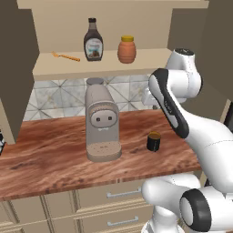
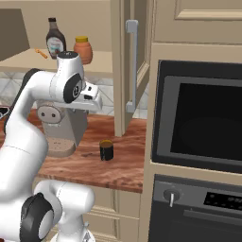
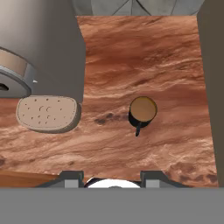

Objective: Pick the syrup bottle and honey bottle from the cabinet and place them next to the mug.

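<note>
We take the small black cylindrical mug (image 1: 154, 141) with its tan-brown top as our landmark: it stands on the reddish wood-grain bench (image 1: 54, 159), just right of the grey coffee machine (image 1: 102, 123). Well above the mug, on the light tan shelf of the beige wooden cabinet (image 1: 104, 64), the tall dark brown syrup bottle (image 1: 93, 41) with black cap and pale label stands upright, and the short orange-brown honey bottle (image 1: 127, 49) with yellow lid stands just beside it, nearer the mug's side. Neither bottle is lifted yet, so we judge the first pick has not begun. Our tool (image 3: 111, 177) hovers over the mug, looking down on it; its tips sit apart with nothing between them, so it seems released, though little of them shows. Next we must raise the tool to the shelf and approach one bottle level.
</note>
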Robot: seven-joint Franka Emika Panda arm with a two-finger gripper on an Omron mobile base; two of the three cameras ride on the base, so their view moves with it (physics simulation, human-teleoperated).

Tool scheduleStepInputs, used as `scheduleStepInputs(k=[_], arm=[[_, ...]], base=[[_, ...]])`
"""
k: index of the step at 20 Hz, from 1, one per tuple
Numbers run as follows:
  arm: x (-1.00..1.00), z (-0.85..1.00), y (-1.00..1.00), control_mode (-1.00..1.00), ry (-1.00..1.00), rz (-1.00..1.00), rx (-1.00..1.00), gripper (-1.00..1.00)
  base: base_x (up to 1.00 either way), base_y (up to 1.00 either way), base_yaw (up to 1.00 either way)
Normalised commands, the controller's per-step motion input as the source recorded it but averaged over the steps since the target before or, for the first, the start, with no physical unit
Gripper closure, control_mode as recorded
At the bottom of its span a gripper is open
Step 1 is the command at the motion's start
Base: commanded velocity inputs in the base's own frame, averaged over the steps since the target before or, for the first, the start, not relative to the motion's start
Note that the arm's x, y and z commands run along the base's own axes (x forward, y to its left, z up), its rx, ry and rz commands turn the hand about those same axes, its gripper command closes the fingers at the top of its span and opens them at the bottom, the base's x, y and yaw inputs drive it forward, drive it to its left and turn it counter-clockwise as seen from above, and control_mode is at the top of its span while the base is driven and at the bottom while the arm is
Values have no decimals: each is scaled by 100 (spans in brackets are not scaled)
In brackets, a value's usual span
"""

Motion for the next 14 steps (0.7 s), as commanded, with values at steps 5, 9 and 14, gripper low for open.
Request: scheduleStepInputs(k=[5,9,14], arm=[[-36,-3,-10,-100,1,0,0,-100],[-34,-2,-23,-100,-10,3,2,-100],[-50,12,6,-100,-27,13,0,-100]], base=[[0,0,0],[0,0,0],[0,0,0]])
